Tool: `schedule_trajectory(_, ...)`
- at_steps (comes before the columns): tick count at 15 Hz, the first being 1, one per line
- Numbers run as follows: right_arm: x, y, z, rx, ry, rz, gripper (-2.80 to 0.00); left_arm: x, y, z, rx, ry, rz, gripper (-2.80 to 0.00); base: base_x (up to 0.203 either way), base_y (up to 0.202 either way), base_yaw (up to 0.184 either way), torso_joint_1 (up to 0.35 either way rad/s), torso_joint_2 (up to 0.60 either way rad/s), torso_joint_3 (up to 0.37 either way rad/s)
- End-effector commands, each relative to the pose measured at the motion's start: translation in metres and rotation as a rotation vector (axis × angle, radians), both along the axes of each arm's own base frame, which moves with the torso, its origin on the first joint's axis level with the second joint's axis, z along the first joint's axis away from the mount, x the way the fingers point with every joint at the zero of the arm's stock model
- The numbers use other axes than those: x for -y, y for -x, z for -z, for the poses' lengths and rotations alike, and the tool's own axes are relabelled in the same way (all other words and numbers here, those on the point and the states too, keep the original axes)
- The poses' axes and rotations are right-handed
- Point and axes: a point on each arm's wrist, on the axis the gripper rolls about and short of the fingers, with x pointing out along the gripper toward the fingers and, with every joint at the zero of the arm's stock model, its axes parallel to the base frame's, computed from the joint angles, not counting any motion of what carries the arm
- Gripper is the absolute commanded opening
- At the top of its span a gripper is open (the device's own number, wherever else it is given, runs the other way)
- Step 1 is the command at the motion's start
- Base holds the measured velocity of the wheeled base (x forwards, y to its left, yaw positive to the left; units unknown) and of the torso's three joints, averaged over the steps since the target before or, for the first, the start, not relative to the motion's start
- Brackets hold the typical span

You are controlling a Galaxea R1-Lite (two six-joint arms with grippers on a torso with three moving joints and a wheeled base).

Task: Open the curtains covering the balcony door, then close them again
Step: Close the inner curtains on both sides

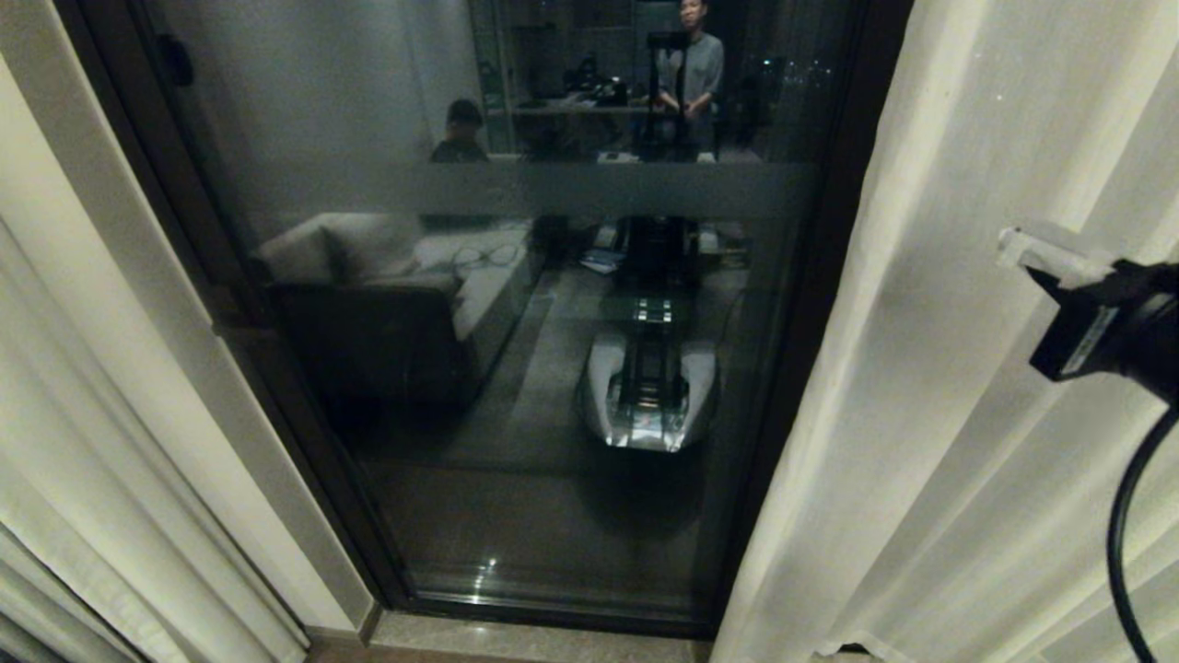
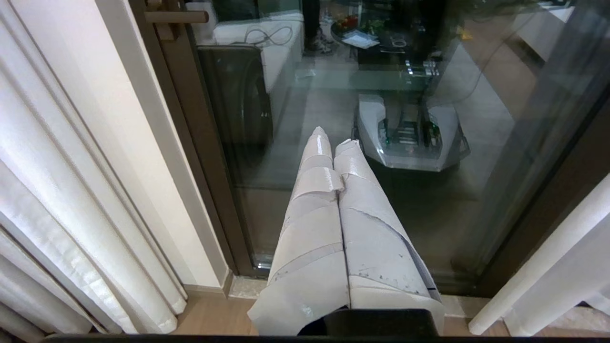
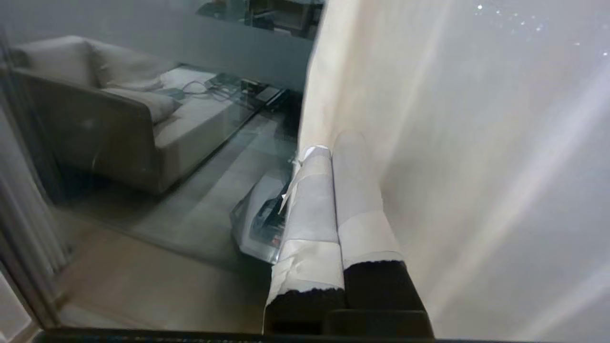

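- Two curtains hung apart, the left curtain (image 1: pixel 64 387) at one side and the right curtain (image 1: pixel 939 368) at the other, with the door (image 1: pixel 516 368) bare between them.
- Its dark frame (image 1: pixel 230 304) ran beside the left curtain, and a frosted band (image 1: pixel 553 189) crossed the pane.
- Glass mirrored the room: a sofa (image 1: pixel 387 276), the robot's base (image 1: pixel 649 387), one person (image 1: pixel 695 74) standing and another (image 1: pixel 461 129) seated.
- Right gripper (image 3: pixel 333 143) was raised at the right curtain's inner edge; its taped fingers (image 3: pixel 312 200) lay pressed together against the cloth, and whether a fold was pinched between them could not be told.
- Head view showed that gripper in front of the right curtain, its cable (image 1: pixel 1128 552) hanging below.
- Left gripper (image 2: pixel 333 140) sat low before the glass, fingers (image 2: pixel 314 228) pressed together, holding nothing.
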Motion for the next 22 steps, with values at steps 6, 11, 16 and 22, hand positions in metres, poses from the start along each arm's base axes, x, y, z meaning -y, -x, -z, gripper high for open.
schedule_trajectory(6, 0.049, 0.08, 0.063, -0.021, -0.005, 0.032, -2.8, 0.0, 0.0, 0.0, 0.0, 0.0, -0.001, -2.8, 0.0, 0.0, 0.0, 0.0, 0.0, 0.0)
schedule_trajectory(11, 0.068, 0.115, 0.117, -0.072, 0.034, 0.031, -2.8, 0.0, 0.0, 0.0, 0.0, 0.0, -0.001, -2.8, 0.0, 0.0, 0.0, 0.0, 0.0, 0.0)
schedule_trajectory(16, 0.073, 0.152, 0.145, -0.118, 0.042, 0.041, -2.8, 0.0, 0.0, 0.0, 0.0, 0.0, -0.001, -2.8, 0.0, 0.0, 0.0, 0.0, 0.0, 0.0)
schedule_trajectory(22, 0.074, 0.158, 0.166, -0.287, 0.029, 0.071, -2.8, 0.0, 0.0, 0.0, 0.0, 0.0, 0.0, -2.8, 0.0, 0.0, 0.0, 0.0, 0.0, 0.0)
